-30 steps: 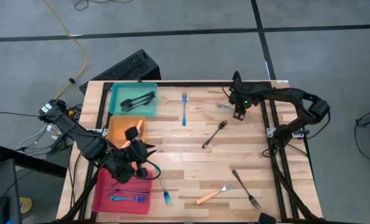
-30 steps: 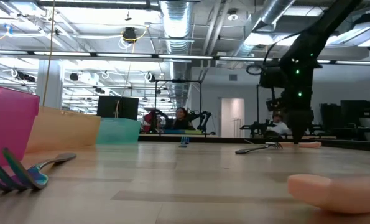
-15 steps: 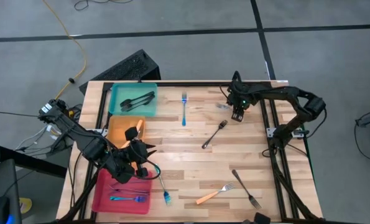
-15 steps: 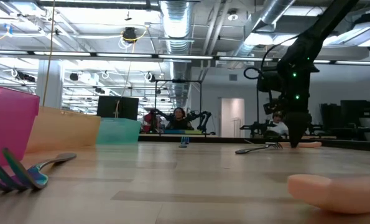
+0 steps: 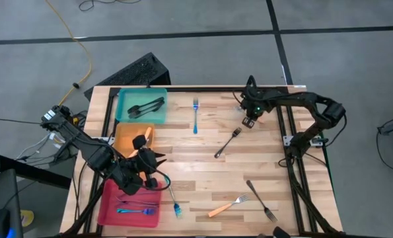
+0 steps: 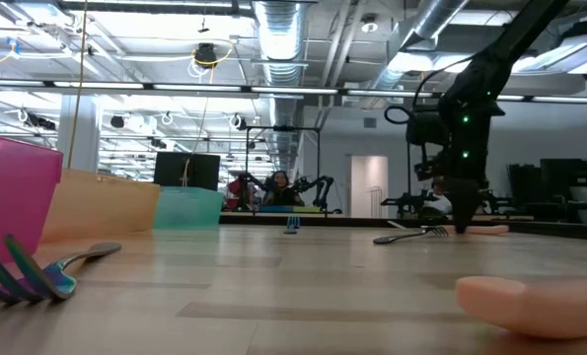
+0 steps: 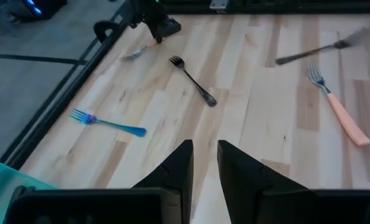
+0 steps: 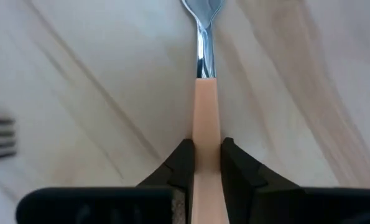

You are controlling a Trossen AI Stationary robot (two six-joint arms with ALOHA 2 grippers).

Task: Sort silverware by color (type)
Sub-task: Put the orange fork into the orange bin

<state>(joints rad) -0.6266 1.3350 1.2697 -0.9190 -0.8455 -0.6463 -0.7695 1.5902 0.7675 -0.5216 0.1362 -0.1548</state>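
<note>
- The right hand (image 8: 202,163) is clenched on a slim fork with a peach-orange plastic handle and a steel neck (image 8: 204,99); the handle runs straight between the two dark fingers (image 8: 180,163), gripped across its narrow width, probably so it cannot twist when lifted.
- From above, this hand (image 5: 248,121) sits low at the far right part of the pale wooden counter (image 5: 203,165), just beside the head of an all-dark fork (image 5: 227,142).
- The left hand (image 7: 203,163) waits with its fingers drawn nearly together, holding nothing, poised near the pink flat tray (image 5: 110,206), which already holds blue-handled forks.
- Sorting looks partly done: dark utensils lie in the teal tray (image 5: 125,106), and the orange tray (image 5: 125,135) sits between the teal and pink ones, a likely home for the gripped fork.
- Loose on the counter: a blue-handled fork (image 5: 195,114) at the far middle, another blue-handled fork (image 5: 174,203) near the pink tray, a second orange-handled fork (image 5: 228,205) and a dark fork (image 5: 261,200) at the near right.
</note>
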